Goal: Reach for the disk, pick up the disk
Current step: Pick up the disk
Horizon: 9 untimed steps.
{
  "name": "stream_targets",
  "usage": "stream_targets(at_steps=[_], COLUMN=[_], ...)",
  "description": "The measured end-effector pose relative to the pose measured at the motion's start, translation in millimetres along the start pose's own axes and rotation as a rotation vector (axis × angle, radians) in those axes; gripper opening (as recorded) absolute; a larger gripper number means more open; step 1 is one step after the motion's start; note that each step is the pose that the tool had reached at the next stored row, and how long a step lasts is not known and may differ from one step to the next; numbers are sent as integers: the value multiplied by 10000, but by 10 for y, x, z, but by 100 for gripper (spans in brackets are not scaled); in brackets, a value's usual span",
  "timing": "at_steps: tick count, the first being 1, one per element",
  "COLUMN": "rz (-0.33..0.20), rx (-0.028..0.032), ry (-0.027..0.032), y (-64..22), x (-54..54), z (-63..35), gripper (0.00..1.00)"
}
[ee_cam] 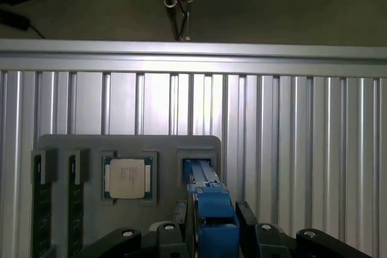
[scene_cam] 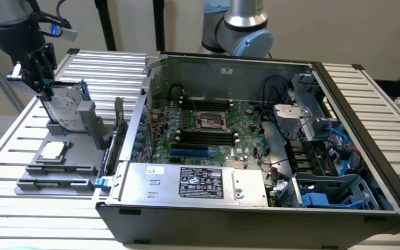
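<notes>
We find the tool point(scene_cam: 41, 85) at the exterior view's left, above the slatted metal table point(scene_cam: 110, 65), and it is clenched on the disk point(scene_cam: 66, 110). It grasps the disk by the upper end. The disk stands nearly upright on its edge, its white label facing the camera and a blue carrier running along its sides. Its lower end sits in the slot of a grey holder tray point(scene_cam: 61, 167) that lies on the table. From the wrist view we look straight down along the disk point(ee_cam: 208, 205). The blue carrier runs from between the black fingers point(ee_cam: 245, 219) down into the slot, and the tool point(ee_cam: 211, 220) has one finger against each face of it. On the same tray point(ee_cam: 163, 149), just beside the slot, a small square silver chip point(ee_cam: 127, 178) lies flat in its own recess, and we see it in the exterior view too point(scene_cam: 52, 151). Beyond the chip, two memory sticks point(ee_cam: 39, 200) lie in parallel grooves. At the exterior view's right of the tray stands an open computer case point(scene_cam: 255, 221). Inside it we see a green motherboard point(scene_cam: 210, 130) and, near the front, a large silver box with a black label point(scene_cam: 193, 182). A second arm point(scene_cam: 245, 26) rises behind the case, well apart from the disk.
</notes>
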<state>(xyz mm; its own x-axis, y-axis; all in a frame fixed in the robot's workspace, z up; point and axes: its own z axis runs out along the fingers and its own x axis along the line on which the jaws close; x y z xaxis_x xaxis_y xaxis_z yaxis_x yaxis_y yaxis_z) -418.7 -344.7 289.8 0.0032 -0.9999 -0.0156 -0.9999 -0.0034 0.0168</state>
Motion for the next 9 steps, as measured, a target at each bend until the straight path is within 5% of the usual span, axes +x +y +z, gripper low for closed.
stream_targets(at_steps=[8, 9], rz=[43, 50], rx=[2, 3], ry=[-1, -2], y=[0, 0], x=[0, 0], z=[6, 6], gripper=[42, 35])
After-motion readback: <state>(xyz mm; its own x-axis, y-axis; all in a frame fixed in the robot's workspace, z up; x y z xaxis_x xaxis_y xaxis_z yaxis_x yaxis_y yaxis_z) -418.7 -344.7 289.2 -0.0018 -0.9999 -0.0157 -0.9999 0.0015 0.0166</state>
